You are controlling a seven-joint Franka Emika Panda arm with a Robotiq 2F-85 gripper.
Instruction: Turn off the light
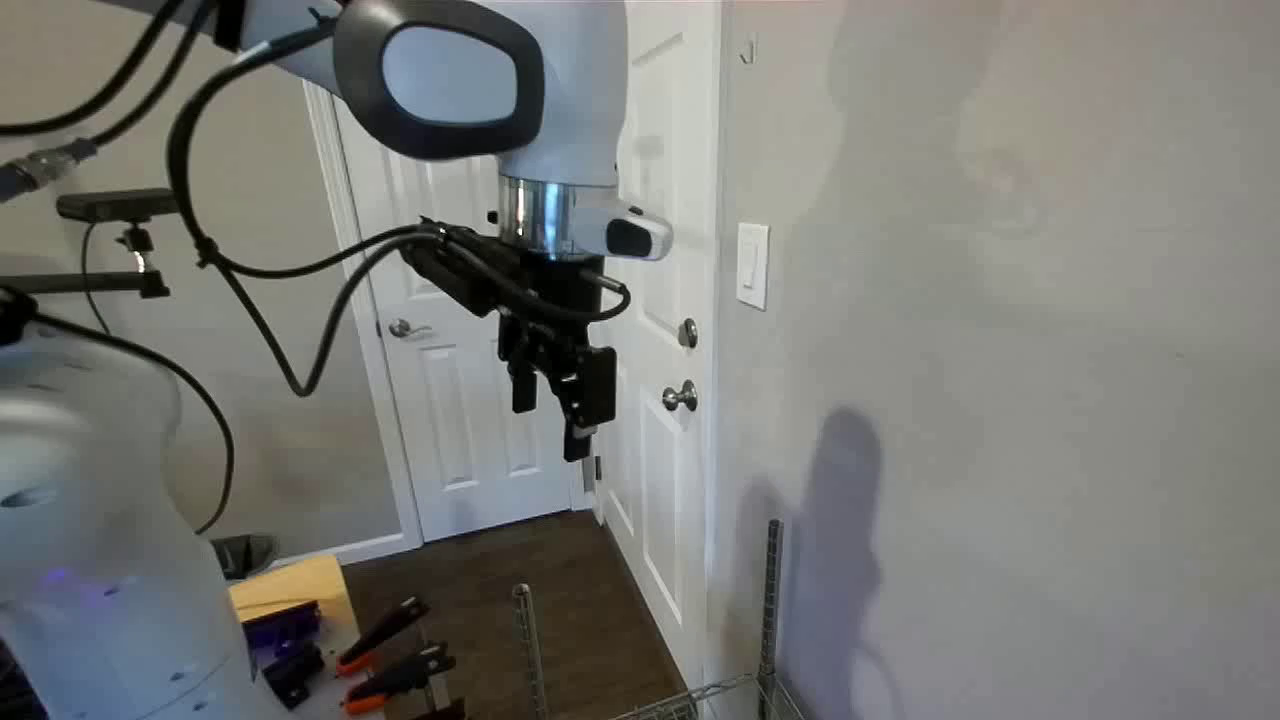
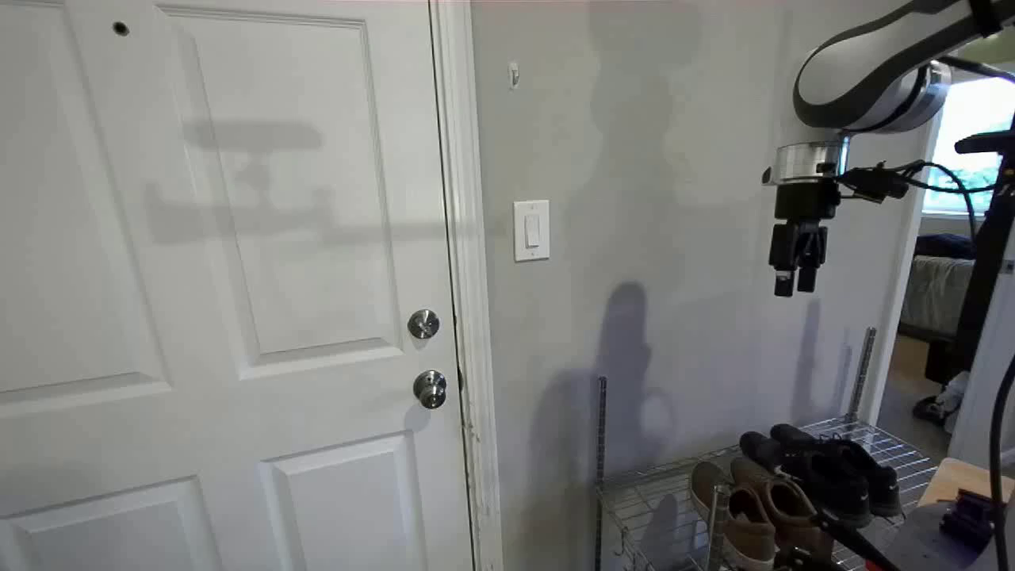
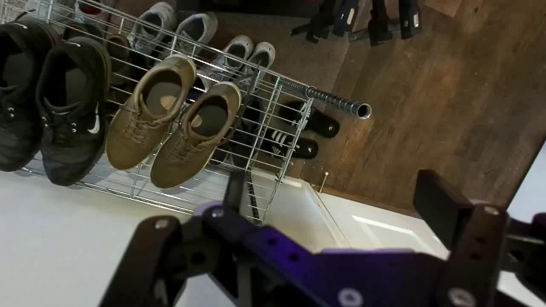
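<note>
The light's switch is a small white upright wall plate (image 1: 752, 265) beside the door frame; it shows in both exterior views (image 2: 531, 230) and is out of the wrist view. No lamp is in view. My gripper (image 1: 550, 425) points down in the air, apart from the wall and the switch. In an exterior view my gripper (image 2: 795, 282) is well to the right of the switch, with its fingertips a little lower than the plate. In the wrist view the fingers (image 3: 335, 192) are spread wide with nothing between them. The gripper is open and empty.
A white door with a round metal knob (image 2: 430, 389) and a deadbolt (image 2: 423, 323) is left of the switch. A wire shoe rack (image 3: 264, 128) with upright posts (image 1: 770, 600) stands along the wall below. Brown shoes (image 3: 140, 123) lie on it. A small hook (image 2: 514, 75) is above the switch.
</note>
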